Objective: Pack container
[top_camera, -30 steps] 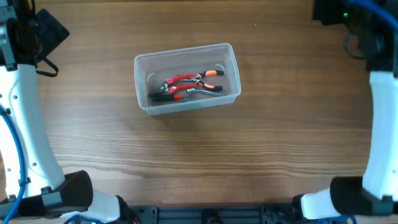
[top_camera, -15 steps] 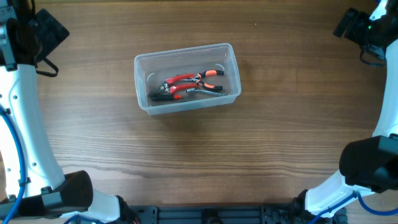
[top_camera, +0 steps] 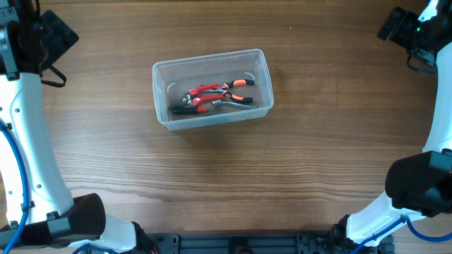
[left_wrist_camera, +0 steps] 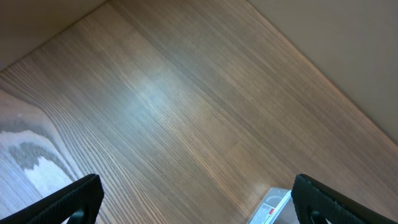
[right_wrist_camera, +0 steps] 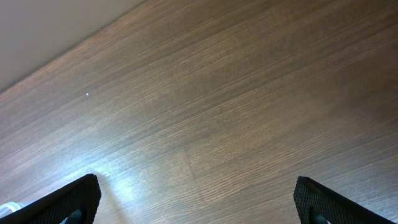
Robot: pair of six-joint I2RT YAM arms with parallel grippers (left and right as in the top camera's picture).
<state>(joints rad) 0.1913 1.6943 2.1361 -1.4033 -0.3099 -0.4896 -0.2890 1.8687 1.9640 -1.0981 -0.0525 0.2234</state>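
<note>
Pliers (top_camera: pixel 205 89) lie in the container (top_camera: pixel 208 58); left gripper (left_wrist_camera: pixel 199 202) and right gripper (right_wrist_camera: pixel 196 202) jaws spread wide; markings unreadable.

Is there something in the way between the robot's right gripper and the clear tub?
No, nothing visible is in the way. Only wooden table lies between the right gripper, which is open, and the container.

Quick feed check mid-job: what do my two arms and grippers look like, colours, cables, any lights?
The left arm and right arm have smooth white tubular links with bulky black rounded joints. A blue cable trails beside the left arm. The right wrist housing is black with a small green light. The left gripper and right gripper have matte black fingers; no markings show.
</note>
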